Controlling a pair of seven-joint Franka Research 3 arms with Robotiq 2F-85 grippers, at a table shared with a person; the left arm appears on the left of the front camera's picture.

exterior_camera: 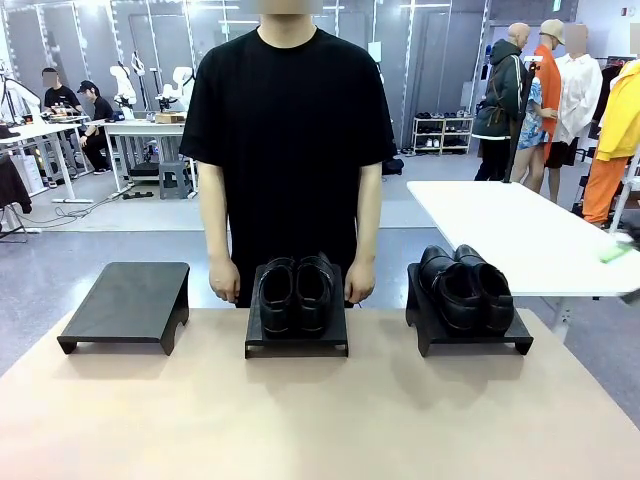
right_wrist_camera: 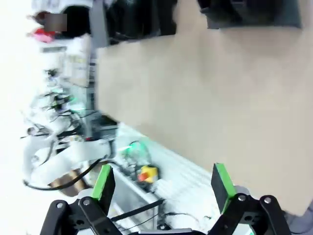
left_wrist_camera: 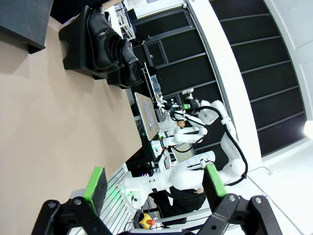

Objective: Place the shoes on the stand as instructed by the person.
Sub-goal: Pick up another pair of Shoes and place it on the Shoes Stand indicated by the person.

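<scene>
- Black-shirted person (exterior_camera: 288, 140) stands centre frame, both hands (exterior_camera: 224, 279) hanging by the middle shoes (exterior_camera: 296, 292).
- Left gripper (left_wrist_camera: 155, 191) spread wide, empty.
- Right gripper (right_wrist_camera: 164, 188) likewise apart.

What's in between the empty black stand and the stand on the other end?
In the front view, the middle stand with a pair of black shoes, between the empty stand and the right-end stand.

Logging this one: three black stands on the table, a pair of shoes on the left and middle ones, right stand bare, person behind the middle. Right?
Not quite. The front view shows the left stand bare; the pairs of shoes sit on the middle stand and the right stand. Three stands, and the person behind the middle one, are correct.
</scene>
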